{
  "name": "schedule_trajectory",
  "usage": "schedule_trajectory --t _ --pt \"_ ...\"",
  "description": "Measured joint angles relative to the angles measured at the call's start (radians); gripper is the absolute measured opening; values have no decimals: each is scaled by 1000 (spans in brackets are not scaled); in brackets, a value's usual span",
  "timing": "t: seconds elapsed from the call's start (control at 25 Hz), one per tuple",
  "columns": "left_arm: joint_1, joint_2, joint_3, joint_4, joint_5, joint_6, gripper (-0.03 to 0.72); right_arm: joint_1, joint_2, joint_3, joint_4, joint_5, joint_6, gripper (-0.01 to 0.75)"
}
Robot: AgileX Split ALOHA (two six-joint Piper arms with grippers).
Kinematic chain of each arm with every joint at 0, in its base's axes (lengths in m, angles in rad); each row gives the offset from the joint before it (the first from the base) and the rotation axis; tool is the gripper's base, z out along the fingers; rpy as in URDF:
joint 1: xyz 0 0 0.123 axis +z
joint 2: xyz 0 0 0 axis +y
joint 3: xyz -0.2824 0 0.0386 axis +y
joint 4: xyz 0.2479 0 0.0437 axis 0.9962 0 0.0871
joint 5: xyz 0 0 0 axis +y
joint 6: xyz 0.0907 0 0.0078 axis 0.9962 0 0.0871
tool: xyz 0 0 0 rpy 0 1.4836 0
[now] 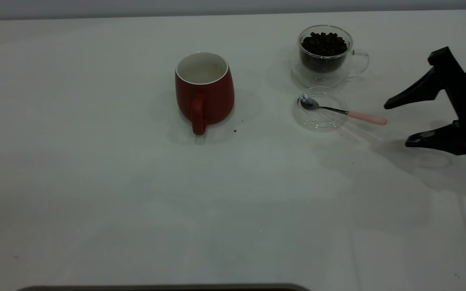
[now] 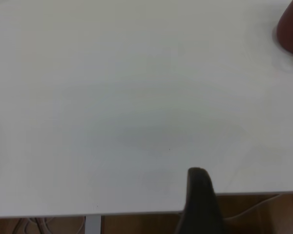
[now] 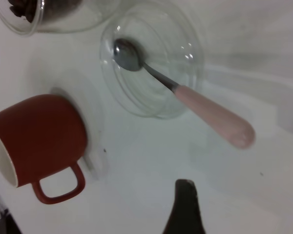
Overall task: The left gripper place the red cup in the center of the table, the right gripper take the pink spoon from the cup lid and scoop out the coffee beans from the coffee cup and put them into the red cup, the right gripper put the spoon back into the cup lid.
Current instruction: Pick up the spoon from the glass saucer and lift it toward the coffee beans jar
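Observation:
The red cup (image 1: 204, 91) stands upright and empty near the table's middle, handle toward the front; it also shows in the right wrist view (image 3: 39, 134) and at the edge of the left wrist view (image 2: 290, 29). The glass coffee cup (image 1: 324, 54) full of coffee beans (image 1: 324, 42) stands at the back right. The pink-handled spoon (image 1: 340, 111) lies with its bowl in the clear cup lid (image 1: 318, 121), handle pointing right. My right gripper (image 1: 397, 124) is open and empty, just right of the handle tip. Of my left gripper only one finger (image 2: 199, 195) shows, over the table's edge, far from the cup.
A small dark crumb (image 1: 235, 130) lies on the white table (image 1: 136, 202) just right of the red cup's base. The table's edge (image 2: 136, 213) runs under the left gripper, with brown floor beyond it.

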Motion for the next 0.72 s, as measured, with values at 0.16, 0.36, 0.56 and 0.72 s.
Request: schedule_trajectory --t 0.16,0.36,0.56,0.72 --pt "0 0 0 0 0 0 586 0 70 -53 0 54 -21 659" --pt "0 0 0 0 0 0 586 0 135 -103 1 104 -30 656" --pt "0 0 0 0 0 -3 586 10 169 -154 1 130 -36 655" --pt "0 0 0 0 0 -3 586 21 182 -185 1 139 -35 651"
